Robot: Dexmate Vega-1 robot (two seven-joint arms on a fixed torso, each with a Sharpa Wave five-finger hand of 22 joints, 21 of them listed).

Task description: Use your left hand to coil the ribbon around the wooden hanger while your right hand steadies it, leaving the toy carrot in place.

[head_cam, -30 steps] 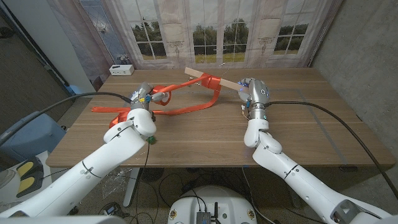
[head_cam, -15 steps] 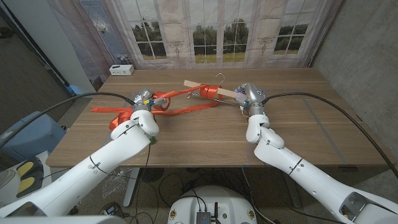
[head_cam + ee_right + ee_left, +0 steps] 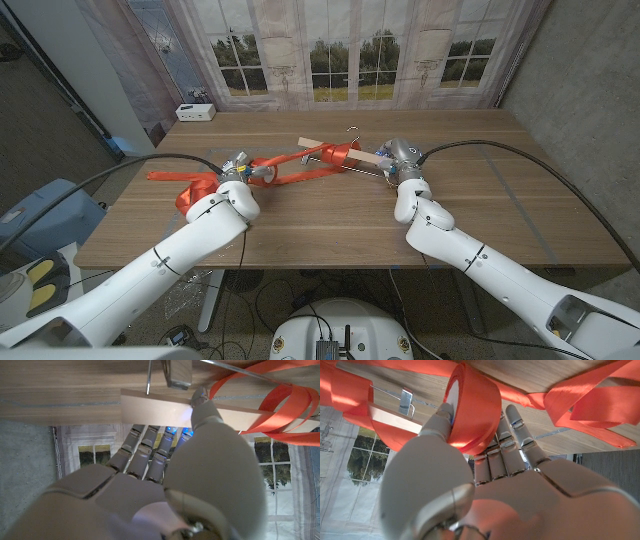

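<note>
Left hand (image 3: 485, 480) holds the ribbon spool (image 3: 472, 407) between thumb and fingers, well wrapped; in the head view that hand (image 3: 238, 172) sits left of centre on the table (image 3: 300, 235) with orange ribbon (image 3: 300, 168) running from it to the hanger (image 3: 340, 155); a few turns already sit on the wooden bar near the metal hook (image 3: 352, 128), rest of the bar bare.

Right hand (image 3: 200, 455) pinches the right end of the hanger bar (image 3: 165, 410), thumb on one face, fingers on the other; the head view puts that hand (image 3: 400, 158) at the bar's right end; left end sticks out free and looks raised off the table.

Loose ribbon also trails left across the table and bunches under the left forearm; can't pick out the toy carrot in any view, possibly hidden under that arm or the bunched ribbon.

Risks as I see them:
- grip is at one end only, so a hard pull from the spool could lever the bar round or twist it out of the pinch;
- slack loops near the left hand could snag fingers or tangle on the next pass;
- ribbon could catch the hook instead of landing on the bar;
- dragging slack across the table could shove the carrot, wherever it sits;
- existing turns look loose, could slide along the bar if tension drops.
</note>
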